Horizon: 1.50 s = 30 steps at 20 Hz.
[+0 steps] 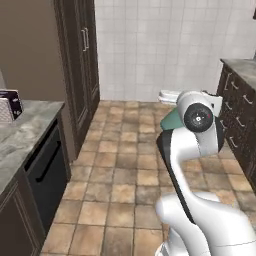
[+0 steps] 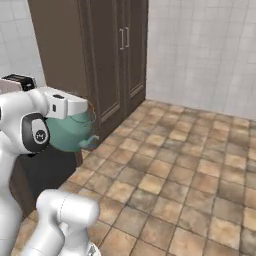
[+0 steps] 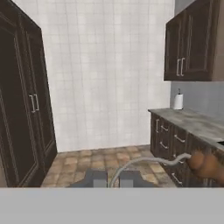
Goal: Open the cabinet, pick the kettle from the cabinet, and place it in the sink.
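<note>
I am seeing the hand [image 3: 113, 178] pinching the kettle's thin handle [image 3: 144, 162], the two dark tips pressed together on the wire where it rises between them. The kettle [image 2: 67, 131] is hanging just under the white wrist in the right base view, teal body and short spout pointing toward the floor tiles; in the left base view I am getting a sliver of teal [image 1: 172, 120] behind the arm's elbow joint. The brown grip [image 3: 205, 164] of the handle is sitting off to the right in the hand view.

The hand camera is looking across the tiled floor [image 2: 190, 165] at a white tiled wall [image 3: 105, 70]. A tall dark pantry unit [image 3: 22, 100] is standing on the left, doors shut. The cabinet [image 3: 192, 41] is hanging up on the right with both doors looking closed, though the angle is steep. Below it a grey stone surface [image 3: 192, 120] is carrying a paper towel roll [image 3: 178, 101], with drawers [image 3: 168, 138] beneath. In the left base view a toaster [image 1: 10, 105] is standing on the near surface [image 1: 30, 125], above a dark dishwasher front [image 1: 47, 172].
</note>
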Tool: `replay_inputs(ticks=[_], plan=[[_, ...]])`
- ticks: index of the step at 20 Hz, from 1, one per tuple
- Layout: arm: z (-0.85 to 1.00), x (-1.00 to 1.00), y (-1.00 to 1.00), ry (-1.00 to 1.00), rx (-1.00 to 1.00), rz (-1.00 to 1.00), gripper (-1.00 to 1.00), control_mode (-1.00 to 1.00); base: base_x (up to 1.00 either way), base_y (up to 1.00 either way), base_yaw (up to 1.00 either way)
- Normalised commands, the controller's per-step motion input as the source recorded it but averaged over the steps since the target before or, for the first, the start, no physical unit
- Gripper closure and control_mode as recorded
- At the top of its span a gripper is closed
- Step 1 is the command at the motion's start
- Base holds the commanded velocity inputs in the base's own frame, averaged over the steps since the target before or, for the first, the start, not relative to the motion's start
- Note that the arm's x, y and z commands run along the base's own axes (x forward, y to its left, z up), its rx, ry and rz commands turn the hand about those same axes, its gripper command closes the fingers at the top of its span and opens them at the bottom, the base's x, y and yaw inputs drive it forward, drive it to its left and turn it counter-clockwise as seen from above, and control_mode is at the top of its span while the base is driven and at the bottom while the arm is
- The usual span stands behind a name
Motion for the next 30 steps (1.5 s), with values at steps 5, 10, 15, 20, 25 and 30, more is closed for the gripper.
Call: replay_inputs(ticks=[5, 10, 15, 20, 25, 30], plan=[[0.0, 0.0, 0.0, 0.0, 0.0, 0.0, 1.0, 1.0, -0.02, 0.0, 1.0], [0.0, 0.0, 0.0, 0.0, 0.0, 0.0, 1.0, 1.0, -0.02, 0.0, 1.0], [0.0, 0.0, 0.0, 0.0, 0.0, 0.0, 1.0, 1.0, -0.02, 0.0, 1.0], [0.0, 0.0, 0.0, 0.0, 0.0, 0.0, 1.0, 1.0, 0.15, 0.0, 0.55], [0.0, 0.0, 0.0, 0.0, 0.0, 0.0, 1.0, 1.0, 0.44, 0.1, -0.25], [0.0, 0.0, 0.0, 0.0, 0.0, 0.0, 1.0, 1.0, 0.61, 0.03, -0.06]])
